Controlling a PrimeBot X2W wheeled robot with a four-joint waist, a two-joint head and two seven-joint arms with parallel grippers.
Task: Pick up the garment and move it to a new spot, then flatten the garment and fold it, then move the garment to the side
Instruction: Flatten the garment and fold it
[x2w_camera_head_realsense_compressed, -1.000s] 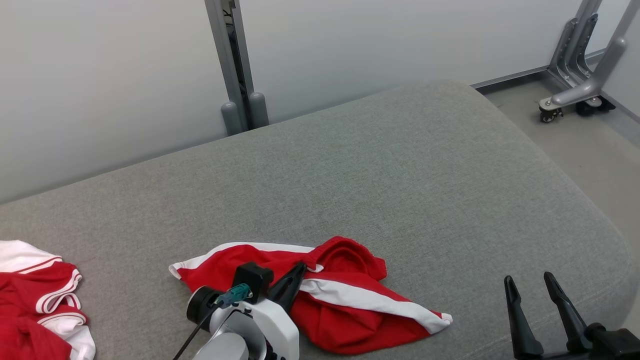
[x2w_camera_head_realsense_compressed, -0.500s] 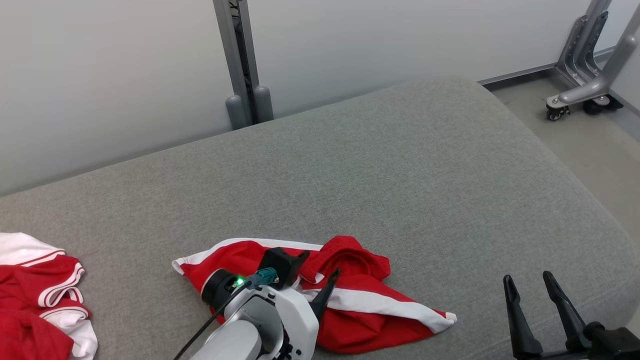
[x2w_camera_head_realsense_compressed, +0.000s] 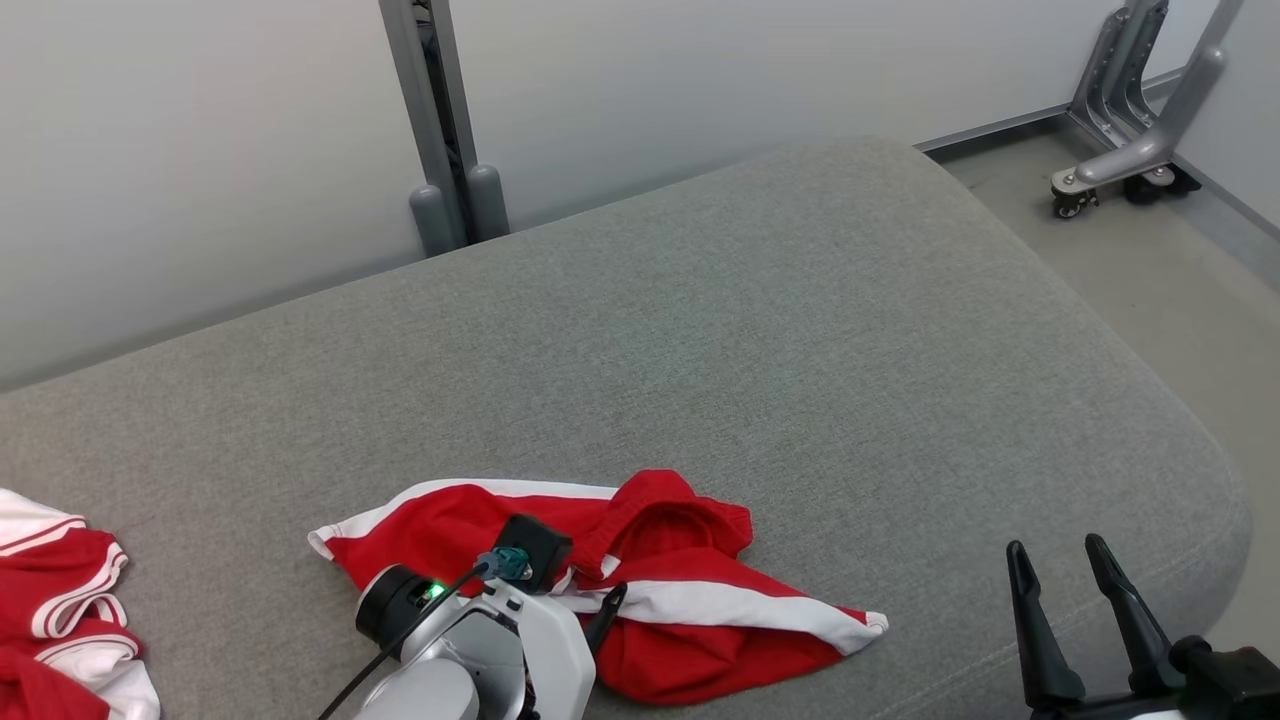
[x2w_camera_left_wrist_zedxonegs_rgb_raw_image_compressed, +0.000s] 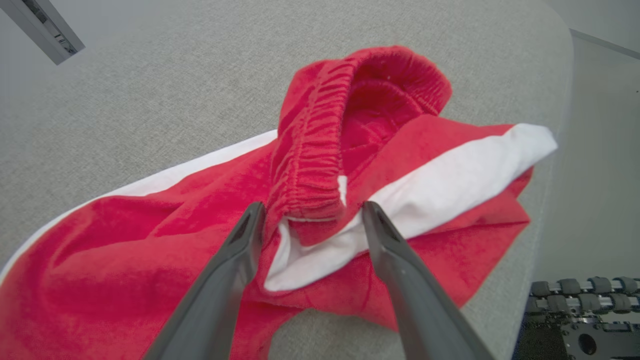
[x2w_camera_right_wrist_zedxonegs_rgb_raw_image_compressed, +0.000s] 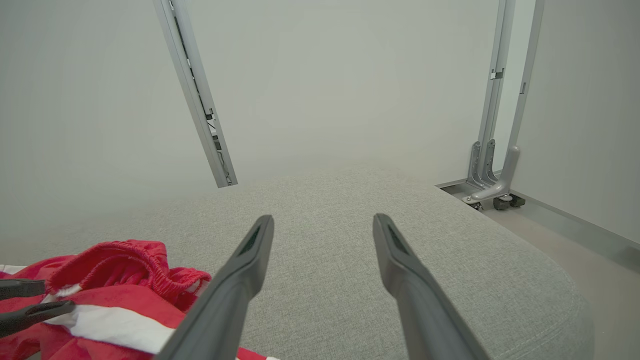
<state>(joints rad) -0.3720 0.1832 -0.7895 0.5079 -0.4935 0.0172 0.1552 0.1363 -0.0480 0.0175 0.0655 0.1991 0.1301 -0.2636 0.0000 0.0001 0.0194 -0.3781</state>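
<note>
The garment (x2w_camera_head_realsense_compressed: 690, 525), red shorts with white stripes and an elastic waistband, lies crumpled on the grey cushion (x2w_camera_head_realsense_compressed: 800, 340) near its front edge. My left gripper (x2w_camera_head_realsense_compressed: 590, 575) is open just over it. In the left wrist view its fingers (x2w_camera_left_wrist_zedxonegs_rgb_raw_image_compressed: 240, 250) straddle the end of the waistband (x2w_camera_left_wrist_zedxonegs_rgb_raw_image_compressed: 312, 150) without pinching it. My right gripper (x2w_camera_head_realsense_compressed: 1055, 545) stands open and empty at the lower right, apart from the garment. The right wrist view has the garment (x2w_camera_right_wrist_zedxonegs_rgb_raw_image_compressed: 130, 260) at lower left with the left gripper (x2w_camera_right_wrist_zedxonegs_rgb_raw_image_compressed: 57, 296) on it.
A second red and white garment (x2w_camera_head_realsense_compressed: 60, 620) lies at the cushion's left edge. A grey metal post (x2w_camera_head_realsense_compressed: 430, 120) rises behind the cushion against the pale wall. A wheeled metal stand (x2w_camera_head_realsense_compressed: 1120, 150) sits on the floor at the far right, beyond the cushion's rounded corner.
My left gripper went from shut to open and let the garment go; it now lies loose on the cushion. The head camera has shifted a little. The right gripper has stayed put.
</note>
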